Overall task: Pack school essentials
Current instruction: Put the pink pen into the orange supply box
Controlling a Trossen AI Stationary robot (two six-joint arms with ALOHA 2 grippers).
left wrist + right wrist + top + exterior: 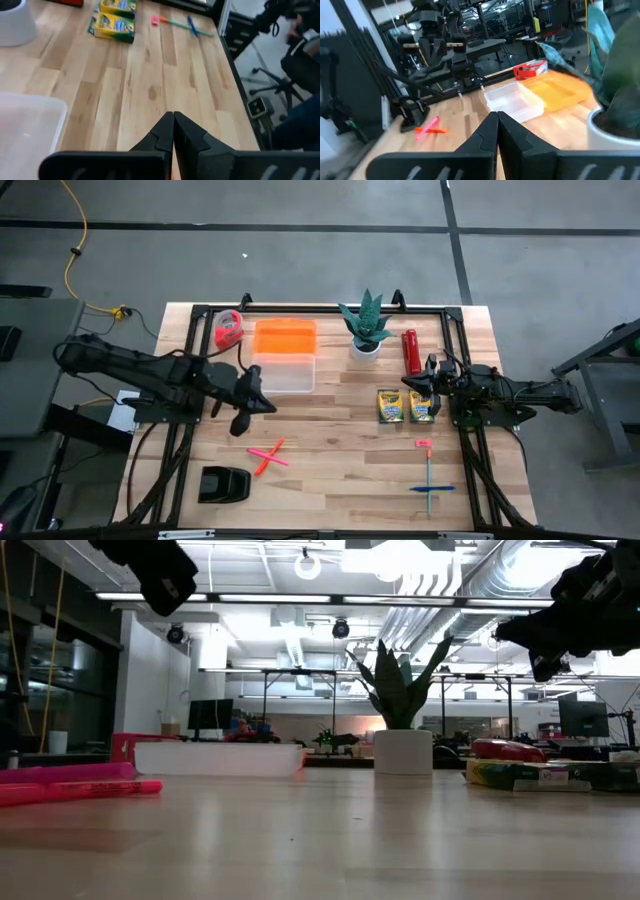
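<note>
Left gripper [243, 420], fingers pressed together and holding nothing, hangs above the table [330, 470] just beside the clear container [283, 373]. Right gripper [413, 383], likewise closed and empty, hovers over two crayon boxes [405, 406] lying side by side. One pink and one orange-red stick [266, 456] cross in an X. One teal pencil [428, 482] runs front-to-back, crossed by one blue pen [432, 489]; one pink eraser [423, 443] lies at its far end.

A: Where are the arms?
B: left gripper [243, 416] hangs just beside the clear box [285, 373], above the pink and orange-red sticks [267, 457]. right gripper [417, 383] sits over the crayon boxes [405, 406].
</note>
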